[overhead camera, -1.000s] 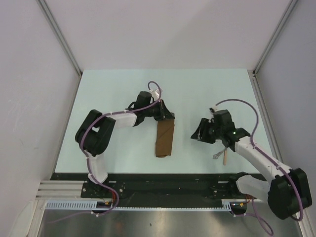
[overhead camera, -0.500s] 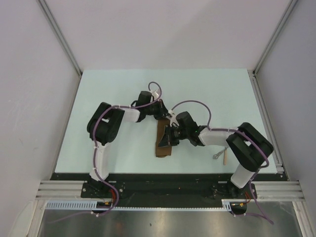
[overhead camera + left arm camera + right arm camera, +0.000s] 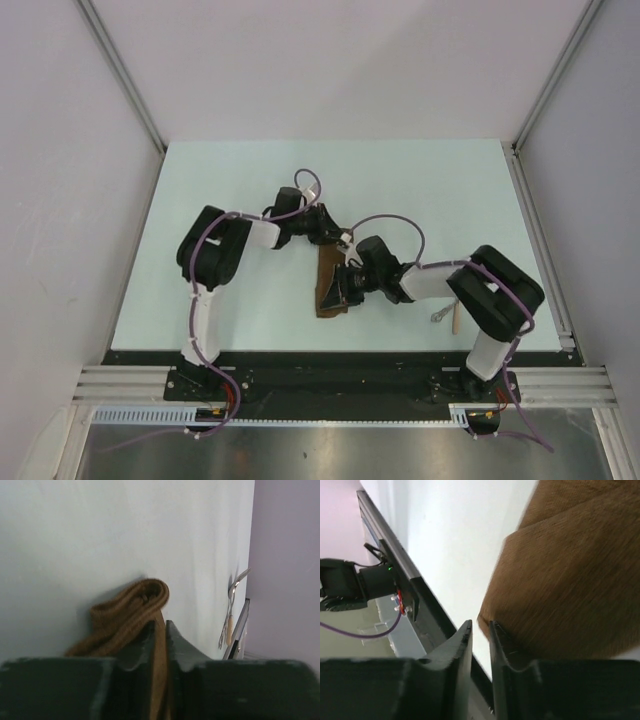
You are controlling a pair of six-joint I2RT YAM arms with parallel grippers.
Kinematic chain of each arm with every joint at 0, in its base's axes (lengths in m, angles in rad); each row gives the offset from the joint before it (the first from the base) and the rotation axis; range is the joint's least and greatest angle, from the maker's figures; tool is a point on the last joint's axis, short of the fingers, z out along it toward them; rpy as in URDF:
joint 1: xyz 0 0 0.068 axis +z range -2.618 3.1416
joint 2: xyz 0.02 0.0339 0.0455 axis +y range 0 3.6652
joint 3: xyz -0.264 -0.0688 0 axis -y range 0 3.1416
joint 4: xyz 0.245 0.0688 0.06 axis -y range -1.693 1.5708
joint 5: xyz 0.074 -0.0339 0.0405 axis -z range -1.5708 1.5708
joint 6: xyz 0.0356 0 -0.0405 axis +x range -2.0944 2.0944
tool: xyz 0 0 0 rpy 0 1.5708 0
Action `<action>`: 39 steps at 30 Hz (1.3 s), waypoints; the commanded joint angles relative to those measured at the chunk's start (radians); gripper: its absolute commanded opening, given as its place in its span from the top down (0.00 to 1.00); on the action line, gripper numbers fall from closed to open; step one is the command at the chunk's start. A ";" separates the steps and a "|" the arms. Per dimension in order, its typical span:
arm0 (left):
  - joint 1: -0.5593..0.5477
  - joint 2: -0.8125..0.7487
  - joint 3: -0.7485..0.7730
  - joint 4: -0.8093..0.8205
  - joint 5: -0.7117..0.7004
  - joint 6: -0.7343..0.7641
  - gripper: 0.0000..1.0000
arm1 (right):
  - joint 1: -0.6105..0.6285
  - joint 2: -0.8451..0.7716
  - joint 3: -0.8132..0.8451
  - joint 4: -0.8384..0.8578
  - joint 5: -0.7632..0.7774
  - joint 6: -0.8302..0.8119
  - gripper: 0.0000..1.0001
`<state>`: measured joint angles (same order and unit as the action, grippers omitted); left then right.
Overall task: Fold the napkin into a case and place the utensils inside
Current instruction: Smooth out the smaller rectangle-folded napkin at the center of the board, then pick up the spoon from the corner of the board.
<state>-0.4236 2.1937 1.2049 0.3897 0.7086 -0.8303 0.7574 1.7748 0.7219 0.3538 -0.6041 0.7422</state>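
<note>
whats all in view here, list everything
napkin: one, dark brown, folded into a long strip, mid-table
utensils: looks like two, silver, one with a tan handle, together on the table to the right of the napkin, near the front edge
table: one, pale mint
walls: pale grey-lilac, on three sides
rail: black, along the table's near edge
left arm: white and black, purple cable, reaching to the napkin's far end
right arm: same colours, reaching to the napkin's nearer part
left fingers: black, shut on the napkin
right fingers: black, pinched at the napkin's edge
</note>
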 commanded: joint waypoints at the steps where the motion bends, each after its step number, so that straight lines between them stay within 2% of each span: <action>1: 0.008 -0.262 -0.094 0.020 -0.066 -0.020 0.62 | -0.012 -0.248 0.077 -0.243 0.105 -0.064 0.66; 2: 0.003 -0.317 -0.109 -0.006 -0.110 -0.021 0.56 | -0.018 -0.293 0.092 -0.392 0.210 -0.066 0.52; 3: 0.003 -0.366 -0.125 -0.015 -0.126 -0.027 0.48 | -0.030 -0.334 0.106 -0.471 0.277 -0.063 0.45; 4: 0.005 -0.467 -0.155 -0.017 -0.139 -0.042 0.35 | -0.045 -0.415 0.128 -0.548 0.349 -0.046 0.38; 5: 0.003 -0.515 -0.168 -0.002 -0.152 -0.067 0.30 | -0.100 -0.446 0.135 -0.625 0.475 -0.046 0.34; 6: 0.002 -0.556 -0.172 -0.017 -0.173 -0.070 0.27 | -0.140 -0.477 0.142 -0.759 0.525 -0.043 0.30; 7: -0.001 -0.642 -0.166 -0.043 -0.188 -0.069 0.24 | -0.182 -0.500 0.148 -0.812 0.570 -0.041 0.28; 8: -0.015 -0.678 -0.166 -0.096 -0.201 -0.070 0.23 | -0.290 -0.530 0.146 -0.888 0.602 -0.047 0.25; 9: -0.024 -0.721 -0.172 -0.112 -0.231 -0.076 0.23 | -0.344 -0.540 0.145 -0.924 0.628 -0.056 0.25; 11: -0.067 -0.834 -0.227 -0.103 -0.253 -0.102 0.23 | -0.506 -0.549 0.142 -1.005 0.668 -0.092 0.25; 13: -0.104 -0.891 -0.289 -0.078 -0.256 -0.105 0.25 | -0.591 -0.557 0.133 -1.027 0.745 -0.128 0.25; 15: -0.167 -0.946 -0.306 -0.098 -0.241 -0.079 0.27 | -0.691 -0.555 0.111 -1.041 0.774 -0.168 0.30; 18: -0.242 -0.997 -0.349 -0.103 -0.189 -0.049 0.29 | -0.751 -0.546 0.077 -1.035 0.802 -0.199 0.37; 21: -0.305 -1.044 -0.401 -0.107 -0.172 -0.026 0.34 | -0.750 -0.520 0.051 -1.026 0.797 -0.195 0.45; 25: -0.354 -1.086 -0.442 -0.146 -0.172 0.019 0.35 | -0.702 -0.523 0.025 -1.082 0.851 -0.116 0.49; 31: -0.357 -1.100 -0.473 -0.141 -0.149 0.033 0.36 | -0.681 -0.488 -0.027 -1.052 0.854 -0.076 0.51; 39: -0.357 -1.112 -0.458 -0.170 -0.127 0.053 0.38 | -0.679 -0.451 -0.076 -1.003 0.860 -0.049 0.59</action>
<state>-0.7776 1.1160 0.7345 0.2211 0.5556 -0.8188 0.0776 1.3201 0.6666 -0.6914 0.2226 0.6617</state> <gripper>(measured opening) 0.632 0.426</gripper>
